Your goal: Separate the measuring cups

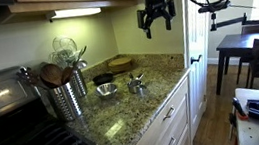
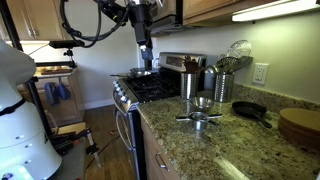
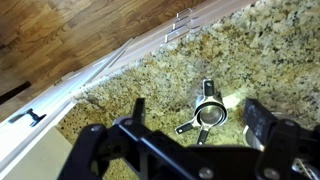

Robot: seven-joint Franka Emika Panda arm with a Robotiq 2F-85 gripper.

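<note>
The measuring cups are small shiny silver cups nested together on the granite counter, their flat handles fanned out. They also show in both exterior views. My gripper hangs high above the counter, well clear of the cups, with its fingers spread open and empty. It also shows in an exterior view. In the wrist view the two dark fingers frame the cups far below.
A ribbed steel canister of wooden spoons and a whisk holder stand by the stove. A small metal bowl, a black pan and a wooden board lie on the counter. Drawers run below the counter edge.
</note>
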